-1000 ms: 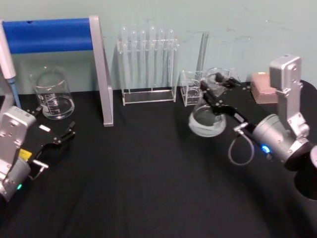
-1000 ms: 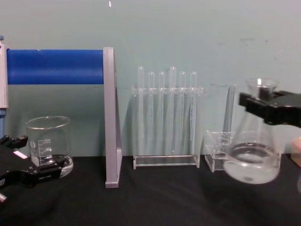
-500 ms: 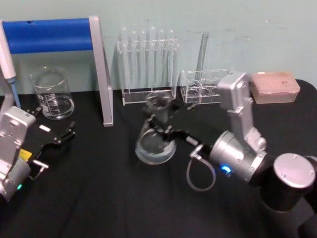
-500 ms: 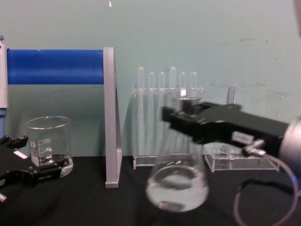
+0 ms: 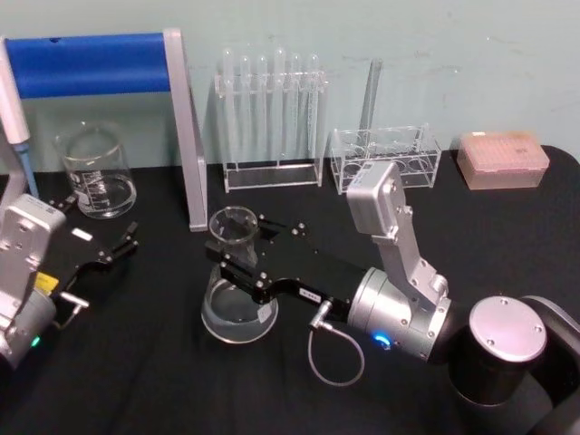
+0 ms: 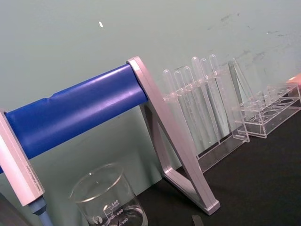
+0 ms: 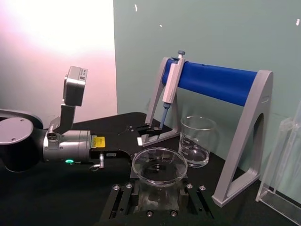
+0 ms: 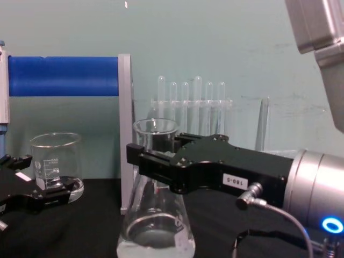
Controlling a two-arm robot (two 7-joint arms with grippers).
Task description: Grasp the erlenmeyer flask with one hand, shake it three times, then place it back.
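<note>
Black cloth is spread over the tabletop (image 5: 163,381). Left of its middle, the clear glass conical erlenmeyer flask (image 5: 237,313) is pinched at the neck by the black right pincer (image 5: 236,246). For a clean shake, short level swings are advised, so no liquid (image 8: 156,244) is spilled. The left pincer (image 5: 109,249) is parked, spread, at far left.

The black right claw (image 5: 234,243) has long flat fingers (image 8: 156,161) dotted with small screws and a small white number label (image 8: 233,180). Behind it come a silver cylindrical wrist (image 5: 391,317) lit by a blue lamp, a thin grey looped cable (image 5: 309,349) and a boxy silver camera housing (image 5: 373,199). The black left claw (image 5: 100,222) bears a plain white tag (image 5: 82,235); its silver wrist (image 5: 23,322) carries a yellow sticker (image 5: 43,283) and a green light.
</note>
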